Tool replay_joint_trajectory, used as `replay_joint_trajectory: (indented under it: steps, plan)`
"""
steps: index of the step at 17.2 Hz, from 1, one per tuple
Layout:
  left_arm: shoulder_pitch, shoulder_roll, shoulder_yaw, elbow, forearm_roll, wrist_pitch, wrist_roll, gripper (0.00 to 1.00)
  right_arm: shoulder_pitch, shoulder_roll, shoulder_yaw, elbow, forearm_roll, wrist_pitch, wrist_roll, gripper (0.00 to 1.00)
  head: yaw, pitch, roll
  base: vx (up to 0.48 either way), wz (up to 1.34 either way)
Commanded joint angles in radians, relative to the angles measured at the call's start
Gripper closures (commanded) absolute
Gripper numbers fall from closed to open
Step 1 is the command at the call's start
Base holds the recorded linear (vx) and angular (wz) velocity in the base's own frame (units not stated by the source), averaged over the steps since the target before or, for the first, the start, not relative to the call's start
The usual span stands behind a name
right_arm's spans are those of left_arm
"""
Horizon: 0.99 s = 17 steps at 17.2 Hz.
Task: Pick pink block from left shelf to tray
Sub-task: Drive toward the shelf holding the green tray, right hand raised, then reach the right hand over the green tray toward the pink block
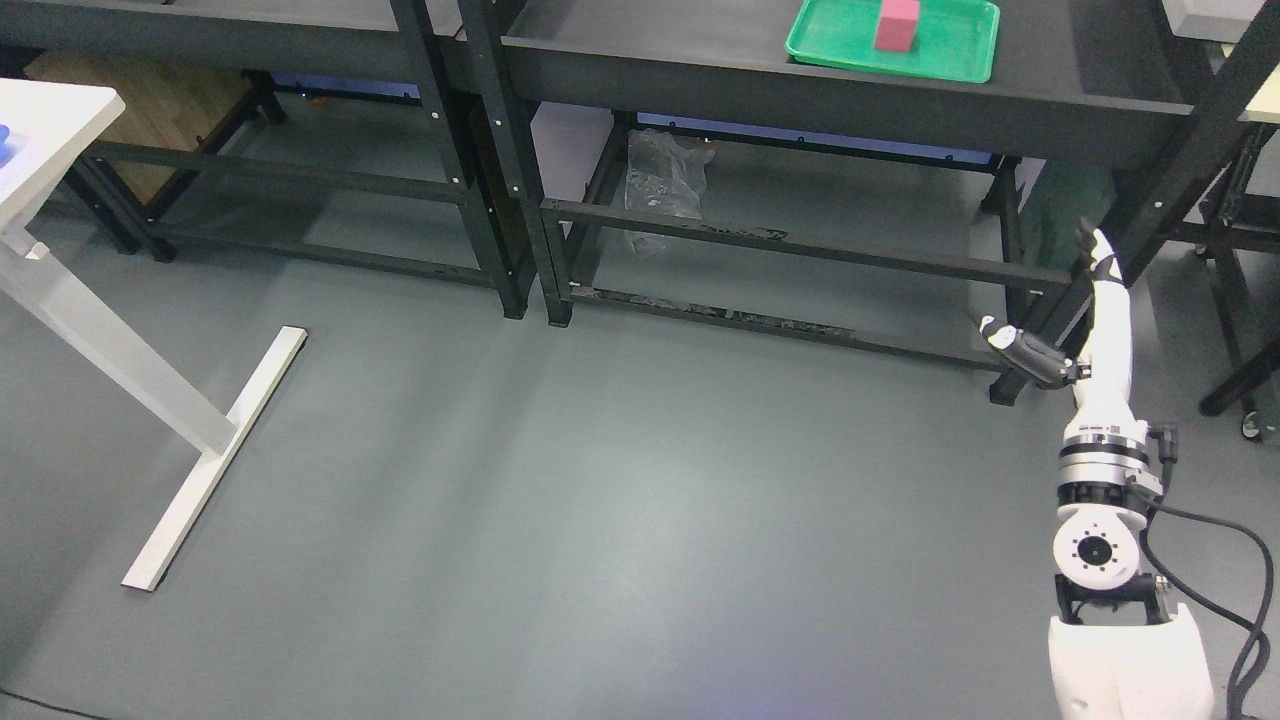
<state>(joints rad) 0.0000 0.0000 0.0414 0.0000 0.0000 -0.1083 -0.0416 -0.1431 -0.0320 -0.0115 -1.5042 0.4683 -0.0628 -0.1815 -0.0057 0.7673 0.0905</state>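
Pink block (897, 24) upright in green tray (955, 55) (on black shelf (700, 60)); right hand (1075, 330) low, fingers apart, empty.

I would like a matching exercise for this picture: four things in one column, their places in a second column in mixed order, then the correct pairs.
Things:
1. pink block
2. green plastic tray
3. clear plastic bag
4. right hand

Places:
A. on the floor under the black shelf
B. low at the picture's right, holding nothing
C. standing in the tray
D. on the shelf top

Pairs: 1-C, 2-D, 3-A, 4-B
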Motion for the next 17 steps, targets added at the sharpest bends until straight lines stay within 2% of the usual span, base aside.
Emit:
replay_joint_trajectory:
  steps: [1, 17]
  plan:
    - [-0.023, 0.017, 0.0, -0.017, -0.002, -0.001, 0.0, 0.0, -0.033, -0.006, 0.047, -0.039, 0.685, -0.015, -0.004, 0.0, 0.0, 0.0, 0.0, 0.189, 0.08]
    - [-0.023, 0.017, 0.0, -0.017, -0.002, -0.001, 0.0, 0.0, -0.032, 0.004, 0.047, -0.036, 0.684, -0.015, -0.003, 0.0, 0.0, 0.0, 0.0, 0.221, -0.11]
